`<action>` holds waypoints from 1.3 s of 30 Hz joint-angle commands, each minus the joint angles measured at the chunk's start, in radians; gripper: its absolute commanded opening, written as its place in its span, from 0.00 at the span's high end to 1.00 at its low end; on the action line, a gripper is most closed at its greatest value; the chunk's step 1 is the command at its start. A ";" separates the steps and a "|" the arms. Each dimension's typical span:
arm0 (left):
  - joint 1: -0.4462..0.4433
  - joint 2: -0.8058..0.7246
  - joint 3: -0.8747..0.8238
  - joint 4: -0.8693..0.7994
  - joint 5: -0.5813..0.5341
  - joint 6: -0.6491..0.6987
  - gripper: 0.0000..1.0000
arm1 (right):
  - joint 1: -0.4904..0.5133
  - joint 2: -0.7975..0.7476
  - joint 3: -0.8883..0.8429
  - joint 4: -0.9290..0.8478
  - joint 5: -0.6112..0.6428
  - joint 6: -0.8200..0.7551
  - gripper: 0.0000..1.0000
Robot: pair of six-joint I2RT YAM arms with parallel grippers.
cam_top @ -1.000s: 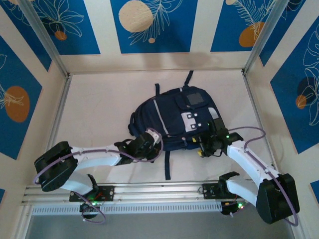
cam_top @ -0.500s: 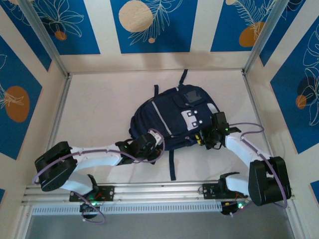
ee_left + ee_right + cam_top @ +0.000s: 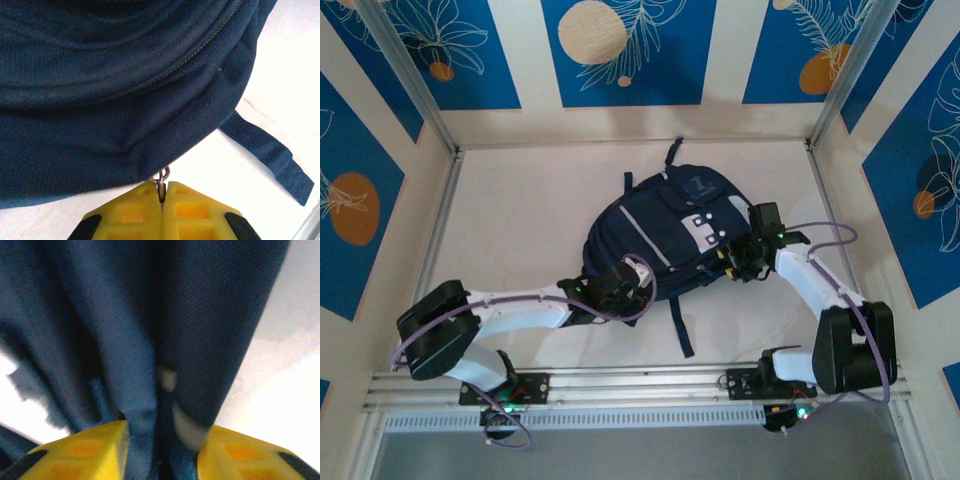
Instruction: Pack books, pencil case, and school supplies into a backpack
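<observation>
The dark navy backpack (image 3: 670, 225) lies flat in the middle of the table, its pale patches facing up. My left gripper (image 3: 636, 284) sits at the pack's near edge. In the left wrist view this gripper (image 3: 161, 194) is shut on the metal zipper pull (image 3: 162, 176) hanging from the backpack (image 3: 125, 75). My right gripper (image 3: 739, 262) is at the pack's right side. In the right wrist view its yellow jaws (image 3: 162, 452) stand partly apart around a bunched fold of backpack fabric (image 3: 145, 350). The books, pencil case and school supplies are not in view.
A navy strap (image 3: 681, 325) trails from the pack toward the near rail (image 3: 640, 385); the strap (image 3: 272, 155) also lies on the white table in the left wrist view. Patterned walls enclose the table on three sides.
The backpack has turned a little, and its strap has swung to the right. The right gripper moved with it. The right jaws closed in, then widened again on the fabric.
</observation>
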 commanded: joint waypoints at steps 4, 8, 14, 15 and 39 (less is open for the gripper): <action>-0.014 0.032 0.075 -0.014 0.115 0.007 1.00 | 0.085 -0.234 -0.092 -0.129 -0.017 0.120 0.55; -0.015 0.036 0.064 0.026 0.169 0.011 1.00 | 0.148 -0.331 -0.216 -0.011 -0.095 0.231 0.54; -0.031 0.064 0.094 0.043 0.215 0.004 1.00 | 0.238 -0.337 -0.336 0.194 -0.098 0.310 0.47; -0.033 0.070 0.100 0.044 0.223 0.004 1.00 | 0.247 -0.330 -0.352 0.233 -0.095 0.313 0.45; -0.039 0.024 0.047 0.014 0.165 -0.035 1.00 | 0.245 -0.290 -0.433 0.397 -0.042 0.222 1.00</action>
